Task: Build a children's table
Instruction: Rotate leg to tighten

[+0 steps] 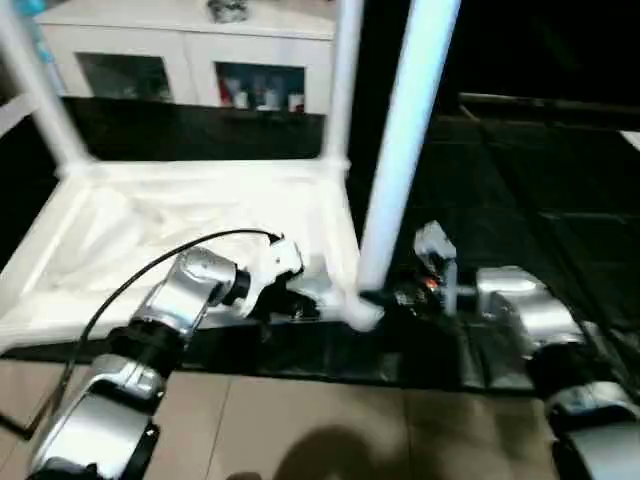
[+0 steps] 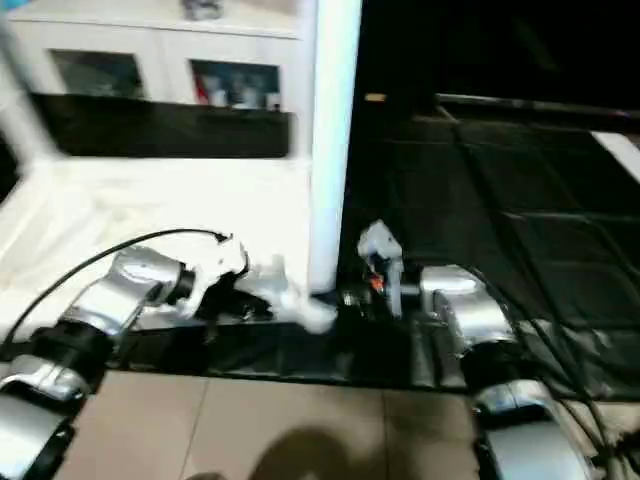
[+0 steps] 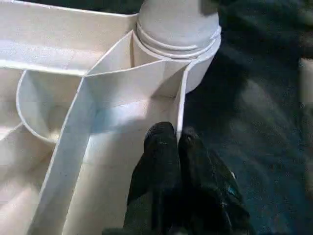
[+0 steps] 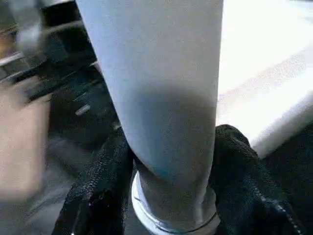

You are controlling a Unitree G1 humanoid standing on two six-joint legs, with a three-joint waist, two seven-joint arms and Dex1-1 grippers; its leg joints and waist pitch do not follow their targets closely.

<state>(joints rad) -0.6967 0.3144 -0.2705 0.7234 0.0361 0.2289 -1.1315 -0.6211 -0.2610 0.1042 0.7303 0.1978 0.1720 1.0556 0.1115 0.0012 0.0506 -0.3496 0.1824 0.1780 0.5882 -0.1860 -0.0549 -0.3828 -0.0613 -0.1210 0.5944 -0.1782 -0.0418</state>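
Observation:
The children's table top (image 1: 150,230) lies upside down on a dark mat, ribbed underside up. Two white legs (image 1: 340,80) (image 1: 40,90) stand in its far corner sockets. A third leg (image 1: 400,150) rises from the near right corner socket (image 3: 178,29). My right gripper (image 1: 385,297) reaches in from the right, and its black fingers (image 4: 105,171) press on both sides of this leg just above its base. My left gripper (image 3: 176,139) is shut on the thin rim wall of the table top beside that same corner.
A white cabinet (image 1: 190,60) with glass doors stands behind the table top. The dark mat (image 1: 520,200) stretches away to the right. Light tiled floor (image 1: 300,430) lies in front, under my forearms. A black cable (image 1: 150,265) loops over my left arm.

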